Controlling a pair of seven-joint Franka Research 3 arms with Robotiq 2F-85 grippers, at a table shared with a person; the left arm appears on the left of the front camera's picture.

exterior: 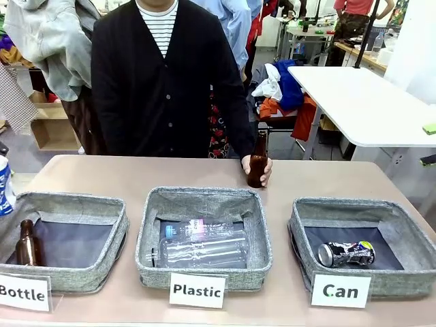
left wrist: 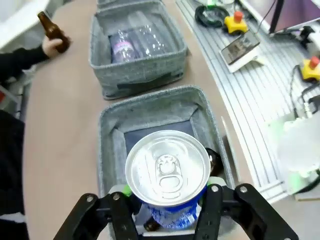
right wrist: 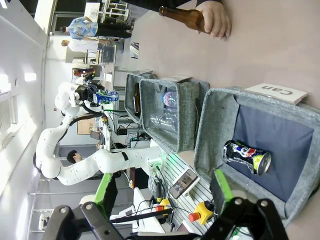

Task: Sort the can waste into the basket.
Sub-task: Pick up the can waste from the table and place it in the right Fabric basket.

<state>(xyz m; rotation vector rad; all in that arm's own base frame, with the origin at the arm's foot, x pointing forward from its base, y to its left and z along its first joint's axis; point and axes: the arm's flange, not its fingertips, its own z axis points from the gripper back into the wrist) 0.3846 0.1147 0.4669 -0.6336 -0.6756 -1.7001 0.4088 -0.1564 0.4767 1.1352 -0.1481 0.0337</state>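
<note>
Fingers of the left arm, the left fingers, are pinched on either side of the blue and white can, holding it upright with its silver top and pull tab facing the wrist camera. Beneath it lies the grey basket labelled "Bottle", where a brown bottle rests on the dark base, partly hidden by the can. From the front, this can shows at the far left edge, above that basket's left side. The right fingers are spread wide with their green pads apart, holding nothing and touching nothing, and they hang over the "Can" basket. The crushed can lies on its side on the dark base of that basket, toward the near left part, behind the white "Can" card. Clear plastic bottles lie in the middle "Plastic" basket. At the far edge of the desk, the person's hand grips another brown bottle standing upright.
</note>
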